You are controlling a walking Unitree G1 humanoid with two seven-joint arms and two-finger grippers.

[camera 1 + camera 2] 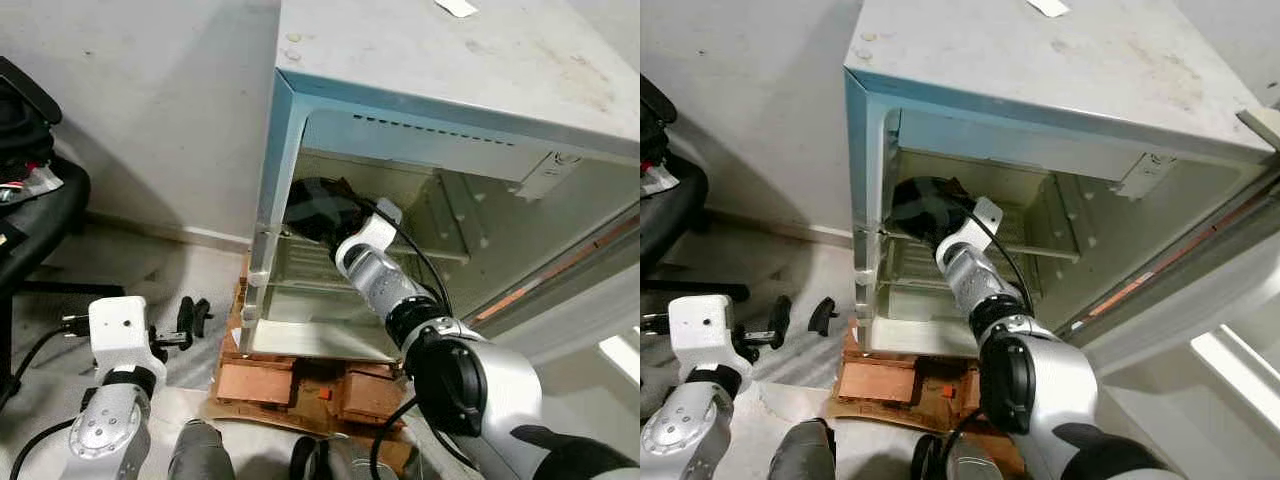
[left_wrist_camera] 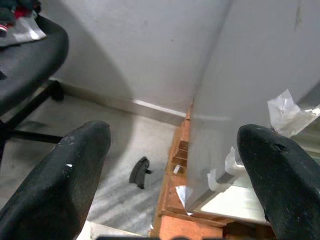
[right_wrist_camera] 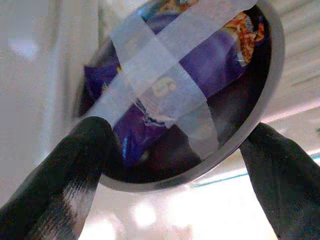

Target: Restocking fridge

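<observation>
- Right claw (image 3: pixel 170 150) reaching inside fridge (image 1: pixel 440 90), fingers wide open at dark bowl (image 3: pixel 190 95) holding taped purple packet (image 3: pixel 200 70); bowl sitting at upper wire shelf (image 1: pixel 1040 235)
- Left claw (image 2: pixel 175 165) hanging wide open, gripping nothing, beside fridge

purple packet (image 3: pixel 210 65), print unreadable, no legible text

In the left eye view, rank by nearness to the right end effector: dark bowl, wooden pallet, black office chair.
1. Dark round bowl, at the right end effector inside the fridge.
2. Wooden pallet, beneath the fridge.
3. Black office chair, far left.
</observation>
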